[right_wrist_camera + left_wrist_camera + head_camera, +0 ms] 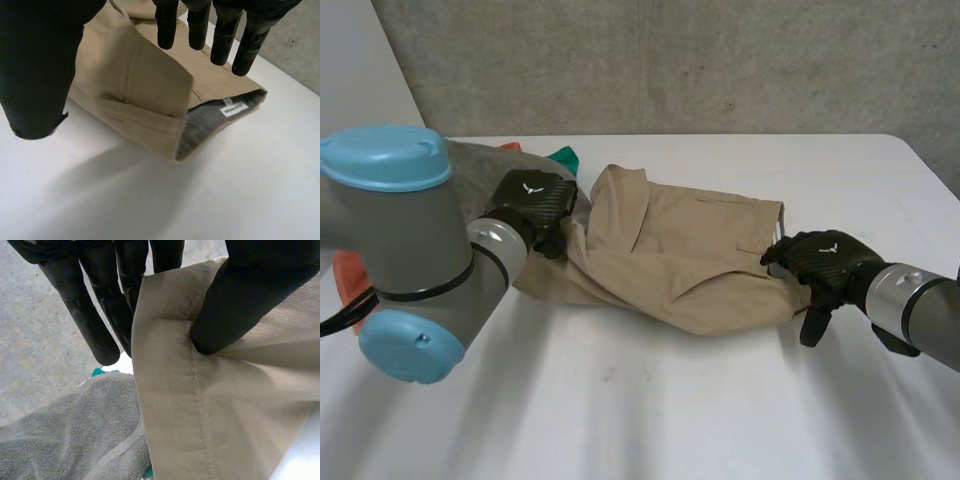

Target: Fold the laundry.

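Garment: we see a khaki garment [670, 250] lying crumpled on the white table [670, 400], stretched out between the two hands.

Left hand: the left hand [532, 200] is at one end of the khaki garment. In its wrist view we see its thumb [240, 305] pressed down into the cloth just inside a stitched hem, leaving a dent. Its fingers [95, 325] run nearly straight along the far side of that edge, one partly hidden behind it. We read this as a pinch on the hem between thumb and fingers.

Right hand: the right hand [825, 260] is at the opposite end, where the band lies open. Its fingers [220, 40] hang straight and spread above the folded cloth. Its thumb [40, 75] stands well apart over bare table, and the hand holds nothing.

Band: just past the right fingertips we see the grey inside of the band, with a small white label [234, 108] sewn in; we cannot read its print.

Grey towel: a grey towel [65, 435] lies beyond the left fingertips, tucked partly under the khaki hem.

Green cloth: a green cloth [563, 157] peeks out just beyond the left hand.

Orange cloth: an orange cloth [348, 280] lies behind the left arm, mostly hidden by it.
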Controlling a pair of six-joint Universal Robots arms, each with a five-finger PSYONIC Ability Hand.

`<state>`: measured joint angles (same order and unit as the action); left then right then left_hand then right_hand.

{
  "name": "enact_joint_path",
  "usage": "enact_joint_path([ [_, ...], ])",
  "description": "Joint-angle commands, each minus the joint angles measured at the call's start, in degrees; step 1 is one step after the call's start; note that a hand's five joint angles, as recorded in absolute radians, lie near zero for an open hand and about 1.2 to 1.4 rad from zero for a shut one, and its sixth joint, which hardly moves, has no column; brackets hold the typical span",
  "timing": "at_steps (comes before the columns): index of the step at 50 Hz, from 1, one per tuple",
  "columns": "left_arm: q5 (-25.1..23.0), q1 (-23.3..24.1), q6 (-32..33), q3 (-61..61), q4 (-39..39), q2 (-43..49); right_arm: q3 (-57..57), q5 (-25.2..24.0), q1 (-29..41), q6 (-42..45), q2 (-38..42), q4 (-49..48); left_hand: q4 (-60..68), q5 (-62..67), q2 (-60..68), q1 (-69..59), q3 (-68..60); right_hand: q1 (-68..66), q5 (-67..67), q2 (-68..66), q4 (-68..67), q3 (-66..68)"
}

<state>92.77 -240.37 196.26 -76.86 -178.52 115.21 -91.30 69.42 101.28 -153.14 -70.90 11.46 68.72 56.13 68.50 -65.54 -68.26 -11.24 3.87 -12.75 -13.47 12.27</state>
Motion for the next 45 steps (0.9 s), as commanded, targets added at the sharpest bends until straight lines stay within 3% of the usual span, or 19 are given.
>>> enact_joint_path([
  [1, 0.13, 0.08, -1.94, 2.86, 0.28, 2.92, -1.77, -0.6, 2.77, -5.95, -1.35, -1.17, 11.28, 13.87, 11.5, -14.46, -11.74, 1.24, -3.87, 2.75, 3.47, -2.27],
  [8, 0.05, -1.15, -4.57, 2.95, 0.37, 3.01, -0.02, 1.07, 6.64, -4.89, 4.79, -8.81, 11.28, 13.87, 11.5, -14.46, -11.74, -4.02, 1.38, -2.5, -1.78, 2.98],
  [9, 0.04, -1.32, -4.84, 2.86, 0.37, 3.01, 0.68, 1.68, 6.91, -4.63, 5.94, -9.52, 11.28, 13.87, 11.5, -14.46, -11.74, -10.72, 8.09, -9.21, -8.49, 9.69],
  [10, 0.04, -1.59, -5.19, 2.6, 0.54, 3.01, 2.25, 3.43, 7.26, -4.11, 7.77, -10.57, 11.28, 13.87, 11.5, -14.46, -11.74, -34.1, 31.47, -32.59, -31.87, 33.07],
  [13, 0.04, -1.59, -5.36, 1.72, 1.24, 3.01, 4.19, 6.77, 7.35, -3.14, 8.59, -10.67, 11.28, 13.87, 11.5, -14.46, -11.74, -68.67, 66.04, -67.16, -66.44, 67.64],
  [19, -0.13, -1.41, -5.8, -2.14, 5.55, 1.34, 5.34, 8.01, 6.56, 3.09, 5.25, -9.27, 11.28, 13.87, 11.5, -14.46, -11.74, -68.76, 66.13, -67.25, -66.53, 67.73],
  [28, -0.83, -1.24, -6.42, -14.17, 8.81, -12.79, 4.99, 7.75, 6.29, 20.66, -3.79, 16.71, 11.28, 13.87, 11.5, -14.46, -11.74, -68.76, 66.13, -67.25, -66.53, 67.73],
  [35, -1.98, 2.0, -5.98, -19.72, 11.44, -17.47, 2.63, 6.7, 6.3, 24.02, -12.85, 25.98, 11.28, 13.87, 11.5, -14.46, -11.74, -68.76, 66.13, -67.25, -66.53, 67.73],
  [40, -1.71, 2.98, -5.89, -18.85, 10.92, -13.0, 0.42, 6.78, 6.47, 24.29, -11.11, 24.23, 11.28, 13.87, 11.5, -14.46, -11.74, -68.76, 66.13, -67.25, -66.53, 67.73],
  [45, -1.45, 2.81, -5.28, -10.96, 8.46, -4.21, 2.61, 8.28, 6.47, 25.52, -0.75, 20.63, 11.28, 13.87, 11.5, -14.46, -11.74, -68.76, 66.13, -67.25, -66.53, 67.73],
])
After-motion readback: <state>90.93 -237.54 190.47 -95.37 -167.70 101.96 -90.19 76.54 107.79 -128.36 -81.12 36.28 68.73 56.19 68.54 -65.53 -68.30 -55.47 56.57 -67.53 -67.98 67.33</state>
